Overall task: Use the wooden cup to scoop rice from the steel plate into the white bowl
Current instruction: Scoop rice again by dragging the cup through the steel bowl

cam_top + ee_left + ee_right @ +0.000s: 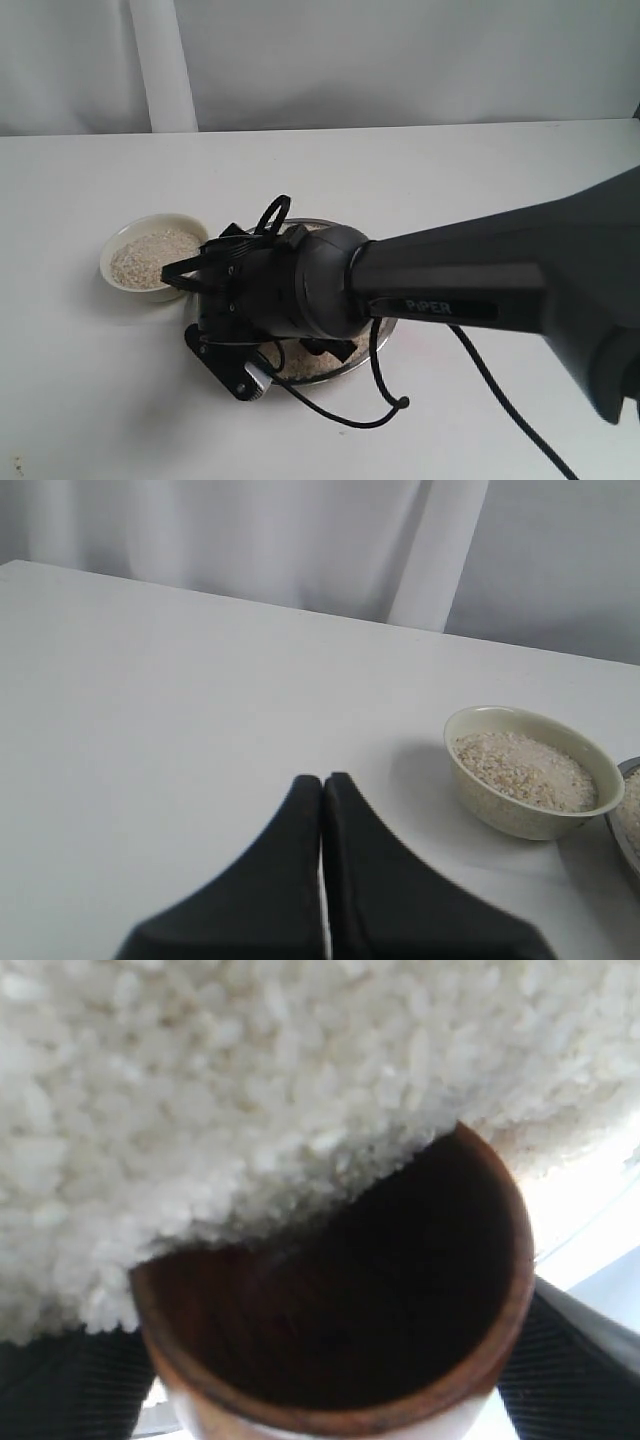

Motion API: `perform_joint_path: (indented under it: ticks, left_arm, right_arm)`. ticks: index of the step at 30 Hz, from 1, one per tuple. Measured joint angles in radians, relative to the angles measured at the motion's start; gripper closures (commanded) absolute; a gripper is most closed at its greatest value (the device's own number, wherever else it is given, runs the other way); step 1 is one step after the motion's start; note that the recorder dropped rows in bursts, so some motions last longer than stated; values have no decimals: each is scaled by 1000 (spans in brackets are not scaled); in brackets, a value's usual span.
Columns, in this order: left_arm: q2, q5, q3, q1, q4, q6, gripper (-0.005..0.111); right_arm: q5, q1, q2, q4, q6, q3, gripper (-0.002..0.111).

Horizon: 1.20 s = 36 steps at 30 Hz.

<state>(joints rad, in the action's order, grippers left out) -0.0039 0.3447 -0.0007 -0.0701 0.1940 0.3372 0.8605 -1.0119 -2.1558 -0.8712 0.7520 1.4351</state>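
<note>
I see the wooden cup [340, 1330], dark reddish-brown with a smooth round lip and a dark inside, tipped mouth-first into the heaped off-white rice [250, 1090] on the shiny steel plate [378, 340]. The right gripper's black fingers [575, 1365] are clamped on either side of it. The cream, round white bowl [128, 288] sits just beside the plate on the matte white table [480, 170], holding grainy rice, and my right arm [500, 270] reads "PiPER" [430, 306] in pale letters. The left gripper [322, 798] is well away from the bowl, its smooth black fingers pressed together.
</note>
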Motion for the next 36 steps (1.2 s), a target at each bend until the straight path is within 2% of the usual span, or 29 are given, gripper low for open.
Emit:
perform_joint_path:
  ticks: [8,19,26,36]
  left_arm:
    - [0,0,0,0,0,0,107]
    - [0,0,0,0,0,0,107]
    - [0,0,0,0,0,0,107]
    - [0,0,0,0,0,0,107]
  right_arm:
    - [0,-6,8,32,6,4,108]
    - [15,-10,8,203,45,102,108]
    - [17,-10,8,220,56,104,108]
    - [1,33,16,353,56,108,108]
